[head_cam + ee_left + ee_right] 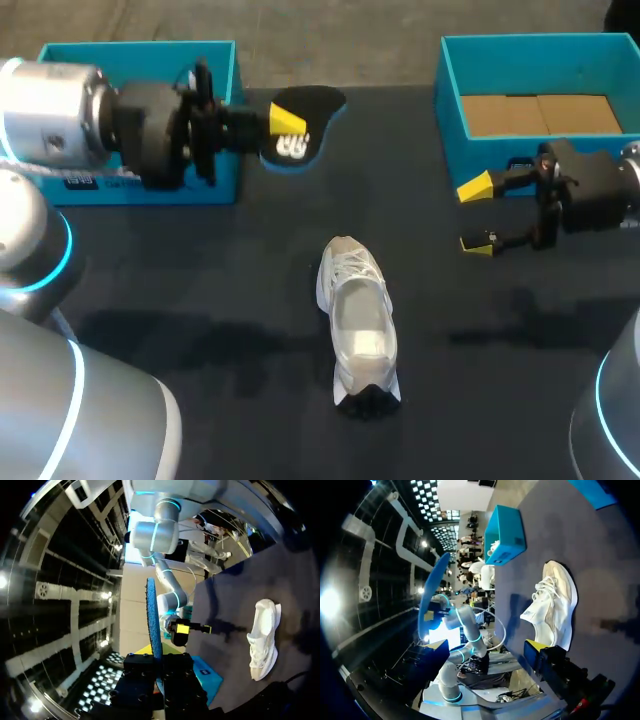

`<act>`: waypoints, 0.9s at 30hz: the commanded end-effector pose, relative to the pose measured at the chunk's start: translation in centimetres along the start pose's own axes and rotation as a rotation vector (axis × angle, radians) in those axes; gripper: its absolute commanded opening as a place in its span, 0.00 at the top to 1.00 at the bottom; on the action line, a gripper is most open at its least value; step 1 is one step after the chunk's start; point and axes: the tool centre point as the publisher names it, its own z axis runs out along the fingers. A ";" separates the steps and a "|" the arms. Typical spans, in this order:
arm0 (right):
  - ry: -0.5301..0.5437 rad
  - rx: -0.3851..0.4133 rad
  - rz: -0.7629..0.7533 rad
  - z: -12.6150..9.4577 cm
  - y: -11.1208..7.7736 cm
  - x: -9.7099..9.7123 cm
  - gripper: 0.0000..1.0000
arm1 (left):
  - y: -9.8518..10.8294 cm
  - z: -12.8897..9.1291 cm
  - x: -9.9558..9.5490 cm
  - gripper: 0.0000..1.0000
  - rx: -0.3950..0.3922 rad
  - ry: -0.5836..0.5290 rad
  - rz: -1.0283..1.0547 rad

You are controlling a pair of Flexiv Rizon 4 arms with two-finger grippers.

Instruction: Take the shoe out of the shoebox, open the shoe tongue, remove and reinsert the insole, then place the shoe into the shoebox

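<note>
Left pincer (285,124): clenching on the insole (318,104), holding it over the far-left surface (200,290), just beside the left shoebox (135,50).
Writing: a white logo (292,148) is showing on the insole's black face; a label (95,180) is sitting on the left shoebox's near wall, too small to make out.
Shoe (358,318): lying mid-surface, toe pointing far, well apart from both pincers and outside both boxes.
Right pincer (477,215): hanging released, gripping nothing, just near of the right shoebox (540,42), right of the shoe.
</note>
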 end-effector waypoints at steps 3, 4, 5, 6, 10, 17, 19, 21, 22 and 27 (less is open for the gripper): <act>-0.002 -0.002 0.000 0.1 0.0 0.0 0.00 | -0.1 -0.1 1.6 1.00 0.052 -0.114 0.174; -0.002 -0.002 0.000 0.1 0.0 0.0 0.00 | -0.1 -0.1 1.6 1.00 0.052 -0.114 0.174; -0.002 -0.002 0.000 0.1 0.0 0.0 0.00 | -0.1 -0.1 1.6 1.00 0.052 -0.114 0.174; -0.002 -0.002 0.000 0.1 0.0 0.0 0.00 | -0.1 -0.1 1.6 1.00 0.052 -0.114 0.174; -0.002 -0.002 0.000 0.1 0.0 0.0 0.00 | -0.1 -0.1 1.6 1.00 0.052 -0.114 0.174; -0.002 -0.002 0.000 0.1 0.0 0.0 0.00 | -0.1 1.2 4.0 1.00 0.008 -0.066 0.259; -0.002 -0.002 0.000 0.1 0.0 0.0 0.00 | 0.0 1.7 5.5 1.00 -0.024 -0.032 0.321; -0.002 -0.002 0.000 0.1 0.0 0.0 0.00 | 0.0 1.6 6.5 1.00 -0.058 -0.084 0.386; -0.002 -0.002 0.000 0.1 0.0 0.0 0.00 | 0.3 1.8 7.2 1.00 -0.068 -0.043 0.393; -0.002 -0.002 0.000 0.1 0.0 0.0 0.00 | 0.7 2.1 9.3 1.00 -0.076 -0.053 0.445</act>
